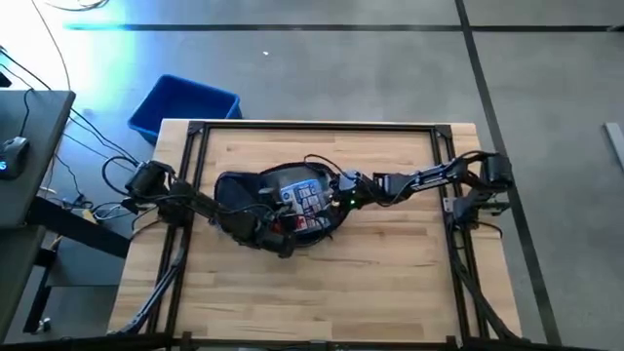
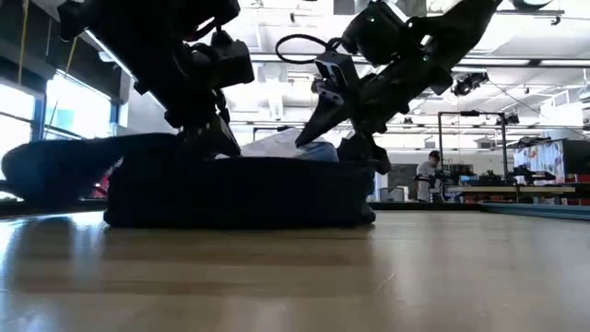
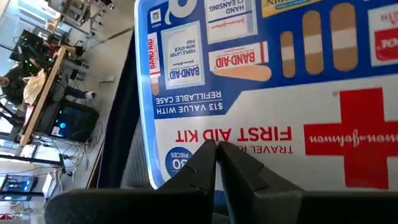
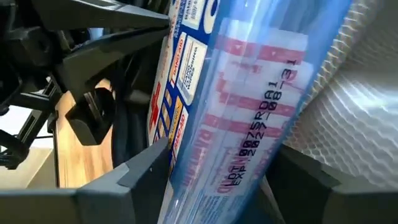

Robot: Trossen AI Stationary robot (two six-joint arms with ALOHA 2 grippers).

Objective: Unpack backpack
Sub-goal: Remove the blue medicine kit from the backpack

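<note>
Looking down from the high cam, I see a blue plastic bin [image 1: 185, 105] on the floor past the table's far left corner. The wooden table [image 1: 390, 283] has a black frame around it.

Left arm comes in from the left edge; left gripper [image 1: 265, 216] sits on the near left part of the backpack [image 1: 234, 190]. In the left wrist view its fingers [image 3: 202, 165] are pressed together w/ no gap, tips against the face of a first aid kit [image 3: 261, 93], a flat blue-and-white pack w/ a red cross and bandage pics. No edge of the kit is pinched between these fingers.

Backpack is dark navy, lying flat at the table's centre, opened up, w/ the kit showing in the opening. Low cam shows it as a low dark mound [image 2: 240, 189] on the wood.

Right arm reaches in from the right edge; right gripper [image 1: 336, 190] is at the bag's right side. Right wrist view shows its fingers [image 4: 146, 168] spread narrowly either side of the kit's edge [image 4: 249, 124], gripping it.

Far back in the low view, a person [image 2: 429, 175] stands by benches.
</note>
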